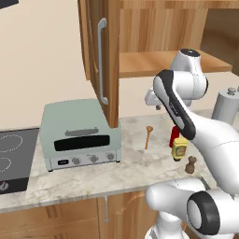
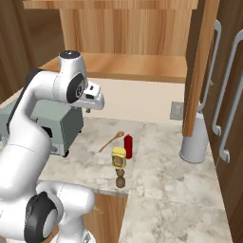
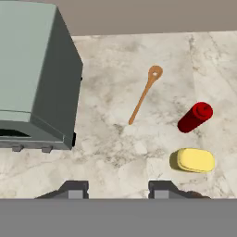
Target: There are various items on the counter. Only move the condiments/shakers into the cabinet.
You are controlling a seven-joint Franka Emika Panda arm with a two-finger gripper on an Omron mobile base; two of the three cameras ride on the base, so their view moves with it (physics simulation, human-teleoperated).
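On the marbled counter [image 1: 133,163] lie a slim wooden spoon [image 1: 148,136], a red squeeze bottle [image 1: 173,135], a yellow labelled bottle [image 1: 179,148] and a small dark brown shaker [image 1: 190,164], close together. From the right they stand in a row: shaker [image 2: 121,180], yellow bottle [image 2: 118,157], red bottle [image 2: 127,145], spoon [image 2: 111,141]. My gripper [image 3: 118,190] hangs open and empty high above the counter, left of the yellow bottle [image 3: 192,160] and red bottle [image 3: 195,117], with the spoon [image 3: 144,94] ahead. The cabinet door [image 1: 105,60] stands open, baring its wood shelf [image 1: 158,63].
A pale green toaster oven [image 1: 79,135] sits left of the items, with the black cooktop [image 1: 11,156] beyond it. A tall grey metal canister [image 2: 194,142] stands at the right by the wood fronts [image 2: 230,104]. The open door [image 2: 197,71] hangs over the counter.
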